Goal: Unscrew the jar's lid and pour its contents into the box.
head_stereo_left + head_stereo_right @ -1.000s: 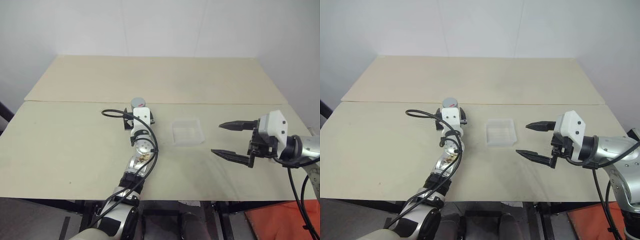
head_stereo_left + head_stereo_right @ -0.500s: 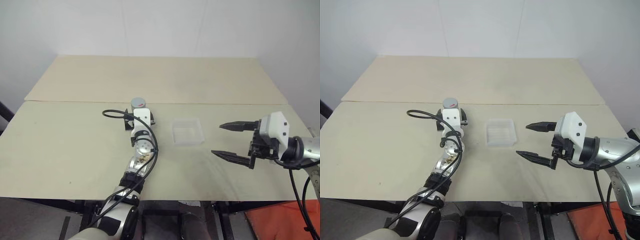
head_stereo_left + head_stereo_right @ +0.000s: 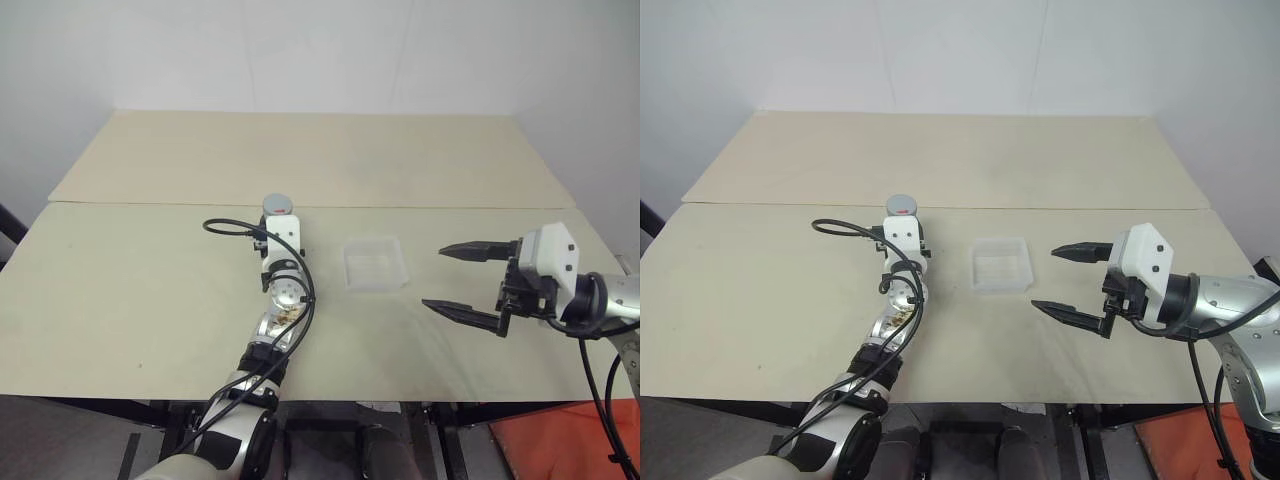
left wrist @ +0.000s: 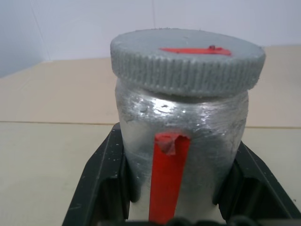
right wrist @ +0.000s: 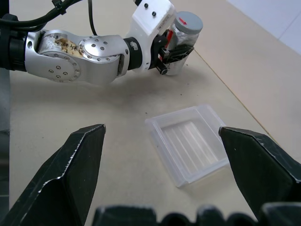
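The jar (image 4: 181, 136) stands upright on the table, silvery-wrapped with a red strip down its side. Its grey ribbed lid (image 4: 188, 61) is screwed on and carries a red mark. My left gripper (image 3: 278, 220) is shut on the jar, and its black fingers (image 4: 106, 179) press the jar's lower sides. The jar (image 5: 181, 37) with that grip on it also shows in the right wrist view. The contents are hidden inside the jar. The clear box (image 3: 375, 263) lies to the right of the jar. My right gripper (image 3: 433, 277) hovers open, right of the box.
The pale wooden table (image 3: 150, 290) has a seam across it behind the jar. A black cable (image 3: 225, 226) loops off the left wrist. An orange surface (image 3: 540, 440) lies below the table's front right corner.
My left gripper's fingers have closed in on the jar's sides. The right gripper and the box have stayed where they were.
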You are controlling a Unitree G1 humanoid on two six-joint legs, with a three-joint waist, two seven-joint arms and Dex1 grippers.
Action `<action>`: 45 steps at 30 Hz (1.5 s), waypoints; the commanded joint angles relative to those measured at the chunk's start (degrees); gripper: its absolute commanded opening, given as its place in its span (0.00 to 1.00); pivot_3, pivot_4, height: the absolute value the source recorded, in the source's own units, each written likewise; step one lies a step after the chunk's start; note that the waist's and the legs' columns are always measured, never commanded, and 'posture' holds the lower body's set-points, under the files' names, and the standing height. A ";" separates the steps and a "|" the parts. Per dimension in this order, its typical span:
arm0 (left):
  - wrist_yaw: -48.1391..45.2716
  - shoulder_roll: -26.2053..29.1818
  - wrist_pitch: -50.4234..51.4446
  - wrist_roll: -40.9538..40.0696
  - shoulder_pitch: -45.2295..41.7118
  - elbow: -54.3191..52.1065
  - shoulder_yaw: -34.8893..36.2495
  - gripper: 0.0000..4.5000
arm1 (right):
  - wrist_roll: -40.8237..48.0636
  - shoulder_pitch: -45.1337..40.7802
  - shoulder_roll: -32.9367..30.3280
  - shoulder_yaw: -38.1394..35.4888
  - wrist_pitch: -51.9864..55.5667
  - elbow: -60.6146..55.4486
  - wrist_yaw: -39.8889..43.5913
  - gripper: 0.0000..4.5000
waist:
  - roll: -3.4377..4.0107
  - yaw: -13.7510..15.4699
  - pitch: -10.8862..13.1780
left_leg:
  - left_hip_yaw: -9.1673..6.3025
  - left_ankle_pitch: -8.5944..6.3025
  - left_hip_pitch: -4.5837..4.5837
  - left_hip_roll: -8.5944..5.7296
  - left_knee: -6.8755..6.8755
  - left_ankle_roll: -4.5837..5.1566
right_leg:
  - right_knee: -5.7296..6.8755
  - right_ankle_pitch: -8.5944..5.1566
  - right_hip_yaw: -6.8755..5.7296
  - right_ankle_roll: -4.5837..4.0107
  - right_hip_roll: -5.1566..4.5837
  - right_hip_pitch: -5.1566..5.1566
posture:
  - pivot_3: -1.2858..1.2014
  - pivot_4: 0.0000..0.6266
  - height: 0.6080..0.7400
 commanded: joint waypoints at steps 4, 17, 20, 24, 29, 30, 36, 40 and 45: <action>-1.41 -0.33 -1.57 0.22 -4.13 -1.76 -0.76 0.42 | 1.86 0.52 0.43 -1.82 -0.60 -2.43 -0.46 1.00 | 0.00 0.00 0.00 | 0.00 0.00 0.00 0.00 0.00 0.00 | 0.00 0.00 0.00 0.00 0.00 0.00 | 0.52 0.24 1.00; -41.60 20.19 10.57 -15.73 3.08 -22.52 1.14 0.42 | 3.16 -1.96 3.74 1.51 0.85 -4.89 -5.62 1.00 | 0.04 -0.69 -0.02 | 0.01 0.01 0.04 0.07 -0.03 -0.01 | 0.07 0.00 0.00 -0.01 0.03 -0.05 | 0.52 0.24 1.00; -55.78 27.90 16.23 -21.99 5.68 -27.05 1.24 0.42 | 3.08 -3.20 4.80 3.09 0.85 -4.78 -6.63 1.00 | 0.04 -0.78 -0.02 | 0.02 0.01 0.02 0.08 -0.02 -0.01 | 0.06 0.00 0.00 -0.01 0.03 -0.05 | 0.52 0.24 1.00; -73.03 37.61 20.63 -28.75 8.15 -31.16 1.34 0.42 | 2.81 -5.00 6.08 5.30 0.79 -4.51 -7.33 1.00 | 0.04 -0.82 -0.02 | 0.02 0.01 0.02 0.11 -0.02 -0.02 | 0.07 -0.02 -0.03 -0.02 0.03 -0.07 | 0.52 0.24 1.00; -91.53 45.91 24.76 -36.60 9.91 -34.41 1.18 0.42 | 2.46 -7.28 7.63 8.17 0.56 -4.15 -7.60 1.00 | 0.04 -0.82 -0.02 | 0.04 0.01 0.02 0.11 -0.02 -0.01 | 0.06 -0.03 -0.03 -0.03 0.02 -0.06 | 0.52 0.24 1.00; -94.35 46.86 25.25 -37.93 10.32 -35.21 1.18 0.42 | 2.41 -7.70 7.95 8.72 0.51 -4.14 -7.67 1.00 | 0.05 -0.91 -0.02 | 0.05 0.01 0.01 0.13 -0.02 -0.01 | 0.05 -0.03 -0.03 -0.04 0.03 -0.07 | 0.52 0.24 1.00; -102.27 47.32 29.65 -42.38 9.40 -36.59 0.15 0.42 | 2.41 -11.94 11.37 12.70 0.95 -4.05 -9.06 1.00 | 0.05 -0.95 -0.02 | 0.05 0.01 0.02 0.14 -0.01 -0.01 | 0.10 -0.04 -0.03 -0.05 0.04 -0.08 | 0.52 0.24 1.00; -102.90 44.35 29.54 -41.48 6.63 -34.66 -1.36 0.42 | 3.18 -15.63 14.41 15.81 2.55 -3.74 -10.21 1.00 | 0.05 -0.84 -0.02 | 0.04 0.01 -0.01 0.14 0.00 -0.01 | 0.09 -0.04 -0.04 -0.05 0.05 -0.10 | 0.52 0.24 1.00; -104.22 41.05 27.01 -39.55 3.39 -31.70 -3.34 0.42 | 3.46 -20.30 18.63 20.17 5.55 -2.33 -11.31 1.00 | 0.05 -0.94 -0.02 | 0.04 0.01 -0.03 0.14 0.01 0.00 | 0.08 -0.04 -0.04 -0.05 0.06 -0.12 | 0.52 0.24 1.00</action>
